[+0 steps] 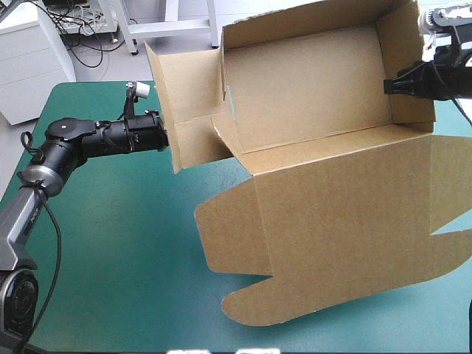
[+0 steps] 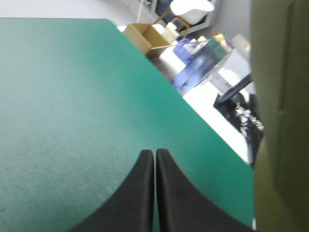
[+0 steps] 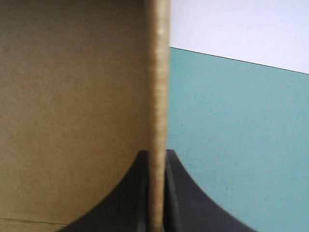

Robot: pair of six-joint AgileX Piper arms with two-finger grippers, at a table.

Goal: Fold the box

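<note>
The brown box (image 1: 310,96) is lifted and tilted, so its open tray faces me with the walls raised. Its wide lid panel (image 1: 346,214) slopes down toward the table's front. My right gripper (image 1: 386,85) is at the tray's right wall, and in the right wrist view the right gripper (image 3: 157,162) is shut on that wall's edge (image 3: 157,72). My left gripper (image 1: 167,138) touches or nearly touches the outer face of the box's left side flap (image 1: 184,96). In the left wrist view the left gripper (image 2: 155,159) is shut with nothing between its fingers, and the board (image 2: 280,121) stands beside it.
The teal-green cover (image 1: 110,243) lies bare to the left of and in front of the box. The lid's cut tabs (image 1: 243,302) reach close to the table's front edge. The table's far edge (image 2: 193,111) runs ahead of the left gripper.
</note>
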